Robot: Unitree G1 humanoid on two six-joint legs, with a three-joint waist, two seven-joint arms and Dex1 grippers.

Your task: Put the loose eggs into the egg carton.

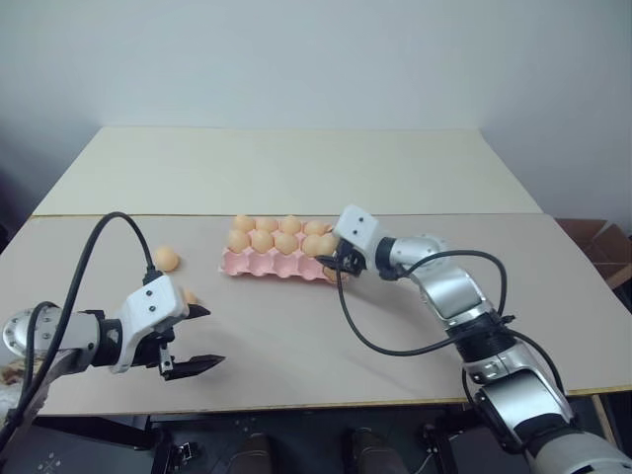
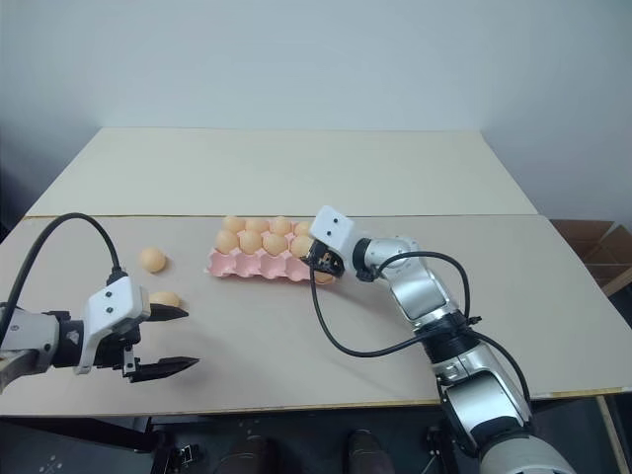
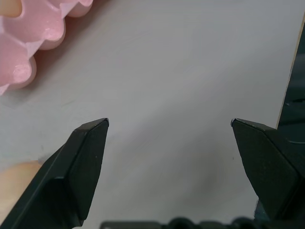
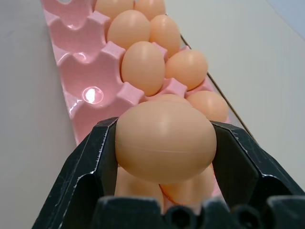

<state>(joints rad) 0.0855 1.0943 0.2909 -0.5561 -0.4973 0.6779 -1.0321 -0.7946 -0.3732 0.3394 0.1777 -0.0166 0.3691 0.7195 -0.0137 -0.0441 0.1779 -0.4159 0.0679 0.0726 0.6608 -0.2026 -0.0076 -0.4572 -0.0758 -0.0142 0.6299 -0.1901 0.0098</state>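
**Me:** Carrying an egg (image 4: 164, 142) to the egg carton (image 1: 259, 263) is the step in hand. My right gripper (image 4: 164, 157) has its two black fingers clamped on the egg's sides and hangs over the carton's right end.

**Partner:** Where does it go?

**Me:** The two far rows look filled with eggs; the near row (image 4: 88, 78) shows bare pink cups, apart from an egg or two that seem to sit at the right end beneath my grip, though I can't tell which cups they fill. I judge the next move is to bring the egg over an empty near cup, lower it until it seats, then spread the fingers gently.

**Partner:** Anything in the way?

**Me:** The seated eggs (image 4: 143, 67) crowd close to that row, so a finger could knock one as I descend. The black cable (image 1: 370, 336) hanging from my right wrist droops to the table in front of the carton.

**Partner:** And the other arm?

**Me:** My left gripper (image 1: 197, 338) hovers low over the table (image 1: 395, 178), fingers spread wide, holding nothing. Two loose eggs remain on the table: one (image 1: 166, 259) lies left of the carton, another (image 2: 165, 299) just beside my left fingers.
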